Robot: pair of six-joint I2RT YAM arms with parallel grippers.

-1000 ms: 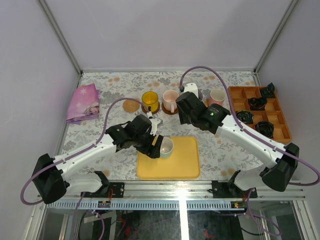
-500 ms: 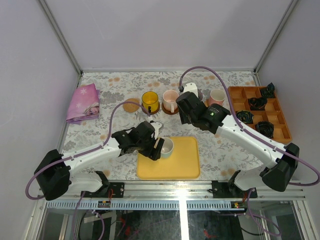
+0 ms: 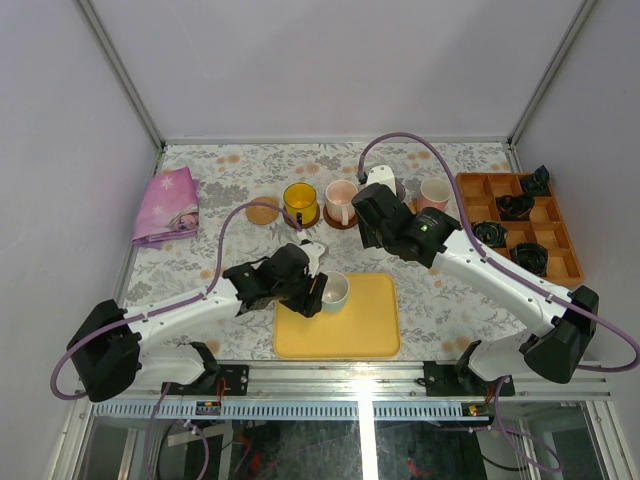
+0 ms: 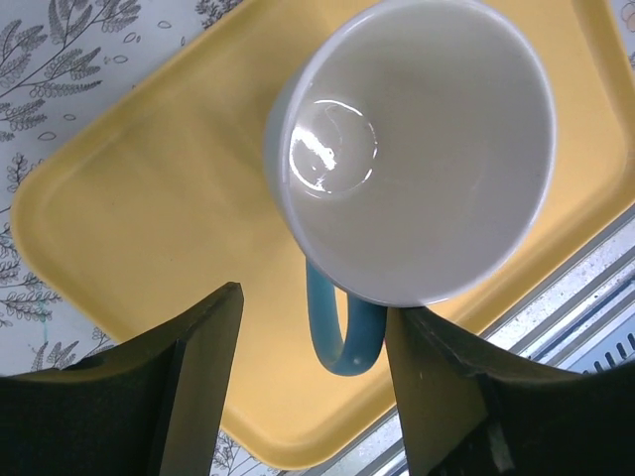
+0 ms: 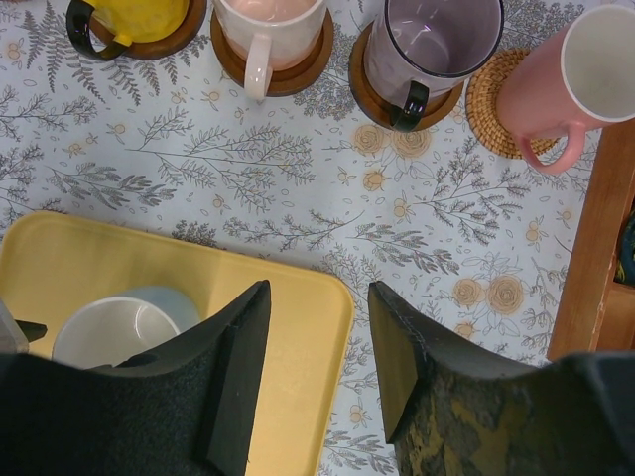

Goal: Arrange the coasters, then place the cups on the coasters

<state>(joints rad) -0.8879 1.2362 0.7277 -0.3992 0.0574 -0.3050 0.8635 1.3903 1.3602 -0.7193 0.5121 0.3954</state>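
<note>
On the yellow tray [image 3: 352,330] stands the white cup [image 3: 334,291] [image 4: 417,149], its light-blue handle [image 4: 337,335] between the fingers of my left gripper [image 3: 317,293] [image 4: 313,307]. The jaws are open: the right finger [image 4: 437,387] is close to the handle, the left finger [image 4: 198,367] stands apart. At the back, the amber cup [image 3: 300,203] [image 5: 129,15], the pale pink cup [image 3: 341,199] [image 5: 270,25], the purple cup [image 5: 432,45] and the salmon cup [image 3: 433,193] [image 5: 585,69] each sit on coasters. One coaster [image 3: 262,212] lies bare. My right gripper [image 3: 375,228] [image 5: 317,347] hangs open and holds nothing above the tray's far right corner.
A pink cloth [image 3: 167,205] lies at the far left. A wooden compartment box [image 3: 470,205] with black round parts stands at the right, its edge [image 5: 595,248] close to the salmon cup. The table has a floral cover and a metal rail along its near edge.
My left gripper has shifted slightly right along the tray, round the white cup's handle, and its jaws have narrowed. The right arm has stayed still.
</note>
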